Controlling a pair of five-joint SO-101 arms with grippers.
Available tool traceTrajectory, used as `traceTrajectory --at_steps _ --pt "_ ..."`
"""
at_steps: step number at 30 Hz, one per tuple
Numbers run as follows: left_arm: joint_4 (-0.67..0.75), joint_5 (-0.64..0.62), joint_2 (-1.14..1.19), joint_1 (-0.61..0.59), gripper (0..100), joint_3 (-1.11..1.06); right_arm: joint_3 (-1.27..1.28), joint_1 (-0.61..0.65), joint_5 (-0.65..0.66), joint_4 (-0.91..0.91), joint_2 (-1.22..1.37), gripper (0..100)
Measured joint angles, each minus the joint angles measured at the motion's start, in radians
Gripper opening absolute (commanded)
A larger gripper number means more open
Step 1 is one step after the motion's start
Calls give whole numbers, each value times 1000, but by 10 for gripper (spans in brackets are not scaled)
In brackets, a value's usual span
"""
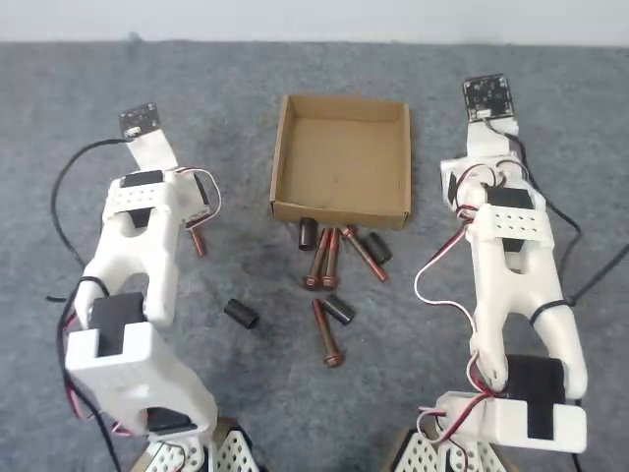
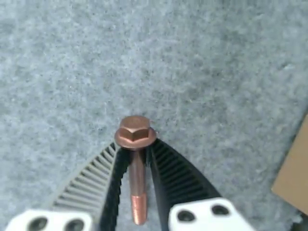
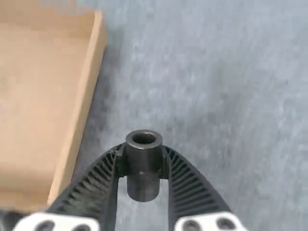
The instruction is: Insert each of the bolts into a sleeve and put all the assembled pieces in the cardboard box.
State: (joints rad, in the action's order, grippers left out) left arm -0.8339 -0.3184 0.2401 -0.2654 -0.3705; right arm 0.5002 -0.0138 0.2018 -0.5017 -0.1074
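Now | left pincer (image 2: 136,147) grips bolt (image 2: 137,171) lengthwise, head forward | right pincer (image 3: 143,153) grips sleeve (image 3: 143,168), bore forward

Robotics lab bench, grey fabric-covered counter (image 1: 98,98), white printed left arm (image 1: 138,265) and right arm (image 1: 516,265) at its near edge, bare wires (image 1: 421,278), plain pale wall (image 1: 314,20) beyond the far edge, loose bolt (image 1: 327,334), sleeve (image 1: 241,313), box (image 1: 339,209).

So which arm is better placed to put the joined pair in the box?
Probably the right: the right gripper, holding the sleeve, sits beside the cardboard box; the left gripper, holding the bolt, has it farther off.
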Motion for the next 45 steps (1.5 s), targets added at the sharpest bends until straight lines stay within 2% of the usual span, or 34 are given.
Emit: traceTrajectory --at_steps 7,19,25,32,45 --pt "0 0 0 0 13 0 0 2 0 272 133 9" --pt "2 0 0 0 13 0 52 89 -5 971 381 9" --pt "2 0 0 0 13 0 121 155 -176 1318 440 9" --pt "2 0 0 0 13 0 235 247 -218 1441 440 9" --pt "2 61 0 0 13 0 456 353 -218 1458 384 7"
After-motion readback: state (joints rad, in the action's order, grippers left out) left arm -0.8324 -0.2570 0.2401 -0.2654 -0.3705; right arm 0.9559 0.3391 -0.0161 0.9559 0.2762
